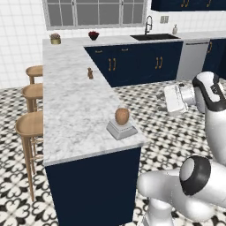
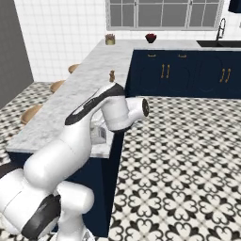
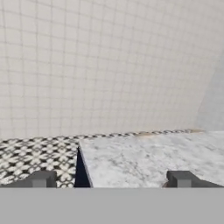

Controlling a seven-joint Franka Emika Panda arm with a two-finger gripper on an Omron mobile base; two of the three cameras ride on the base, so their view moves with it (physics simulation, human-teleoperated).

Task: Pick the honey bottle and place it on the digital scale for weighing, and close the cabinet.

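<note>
Amber-brown and egg-shaped, the small honey bottle (image 1: 122, 116) stands upright on the light-grey square digital scale (image 1: 121, 129), its long axis vertical and its narrow end up; the neck and rim are too small to make out. The scale rests on the white marble island counter (image 1: 75, 103), close to the near corner by the right-hand edge. In the right base view the white arm's upper link covers most of that corner, leaving a sliver of the grey scale (image 2: 98, 135) and hiding the bottle.

The two-finger gripper (image 3: 110, 179) is off the counter's edge, out over the patterned black-and-white floor (image 1: 167, 128), looking back across the marble toward the white tiled wall (image 3: 105, 65). Its dark fingertips (image 3: 41, 179) stand wide apart with nothing between them. A small brown figure (image 1: 90, 73) stands farther along the counter, too blurred to identify.
</note>
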